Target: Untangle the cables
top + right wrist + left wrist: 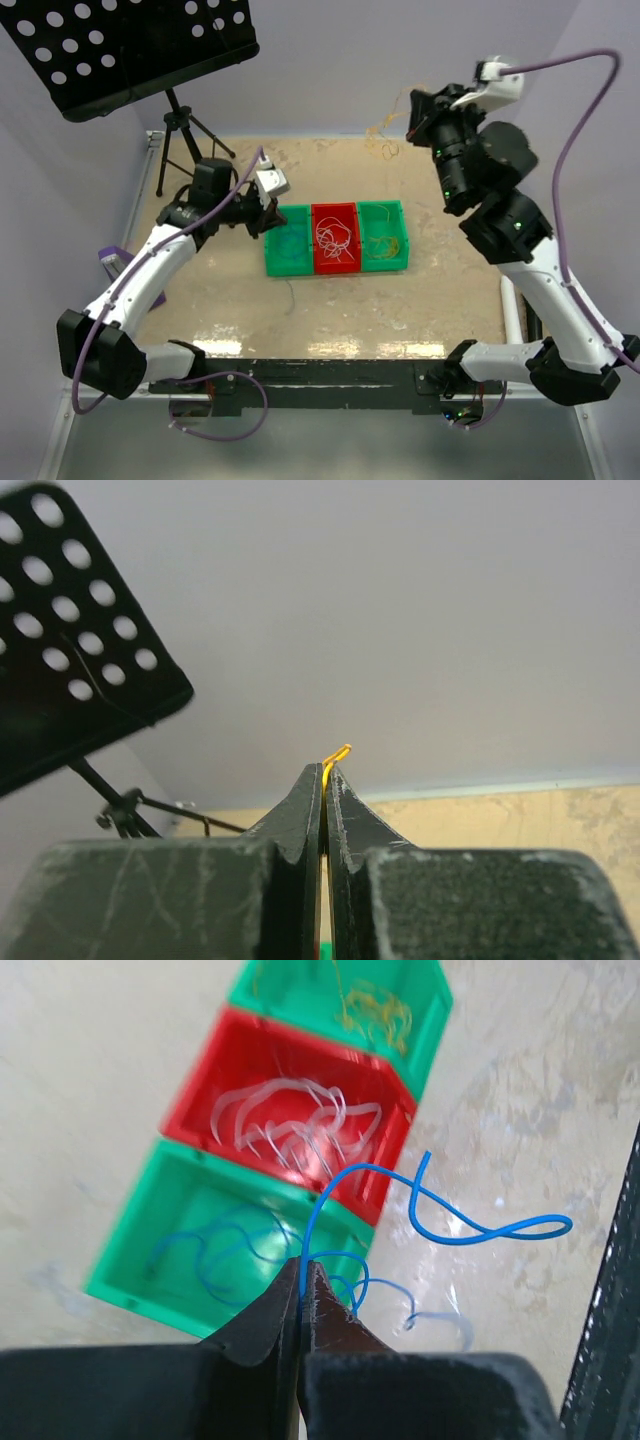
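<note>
Three bins [336, 270] sit mid-table and a music stand [130, 50] overhangs the far-left corner; nearer tabletop [400, 310] lies open.

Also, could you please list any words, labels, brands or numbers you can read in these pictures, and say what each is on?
There are none. No writing shows on the red bin, the green bins, the music stand, the table or the arms in any view.

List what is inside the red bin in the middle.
The red bin holds a loose tangle of white wires; no other colour shows among them. The floor under the tangle is partly covered, so anything lying beneath it cannot be seen.
</note>
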You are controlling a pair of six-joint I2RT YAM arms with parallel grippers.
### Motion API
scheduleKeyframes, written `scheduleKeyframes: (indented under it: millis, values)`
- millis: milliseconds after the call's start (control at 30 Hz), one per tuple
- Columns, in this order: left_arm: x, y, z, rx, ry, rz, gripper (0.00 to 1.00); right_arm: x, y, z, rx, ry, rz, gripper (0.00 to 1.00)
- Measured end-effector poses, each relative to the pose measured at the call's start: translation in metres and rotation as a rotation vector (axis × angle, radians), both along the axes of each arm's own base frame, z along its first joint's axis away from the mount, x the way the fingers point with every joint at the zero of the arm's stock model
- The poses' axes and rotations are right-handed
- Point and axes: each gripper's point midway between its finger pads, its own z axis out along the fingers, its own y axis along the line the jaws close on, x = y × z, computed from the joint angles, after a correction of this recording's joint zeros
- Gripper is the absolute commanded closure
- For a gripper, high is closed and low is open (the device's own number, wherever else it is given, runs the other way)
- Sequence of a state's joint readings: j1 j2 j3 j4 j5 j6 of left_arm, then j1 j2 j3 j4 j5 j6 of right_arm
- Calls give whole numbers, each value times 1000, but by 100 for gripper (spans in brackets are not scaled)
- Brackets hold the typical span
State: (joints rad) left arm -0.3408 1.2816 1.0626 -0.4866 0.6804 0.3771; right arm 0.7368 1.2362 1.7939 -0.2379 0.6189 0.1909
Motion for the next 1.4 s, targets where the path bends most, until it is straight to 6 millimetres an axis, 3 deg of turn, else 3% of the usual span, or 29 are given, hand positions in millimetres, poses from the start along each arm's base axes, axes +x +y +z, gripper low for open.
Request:
scheduleKeyframes:
  millis: [133,200,267,367,533,833,1167,1400]
  values:
    - [18,-9,76,-71,-155,-8,100,21,16,-66,-76,115,-2,100]
    - [18,-11,102,-98,-201,-11,100,28,20,-95,-106,166,-4,100]
    - [17,-11,123,-119,-239,-15,100,34,21,-122,-131,214,-12,100]
    - [14,-11,143,-139,-279,-17,100,38,16,-146,-145,255,-27,100]
    - [14,-10,150,-149,-290,-4,100,39,3,-160,-121,273,-51,100]
    - [27,-9,152,-143,-321,30,100,43,-3,-192,-112,324,-62,100]
    - [44,-13,131,-141,-305,50,100,44,-9,-225,-109,382,-77,100]
    - [55,-12,116,-125,-314,78,100,39,-12,-230,-88,390,-73,100]
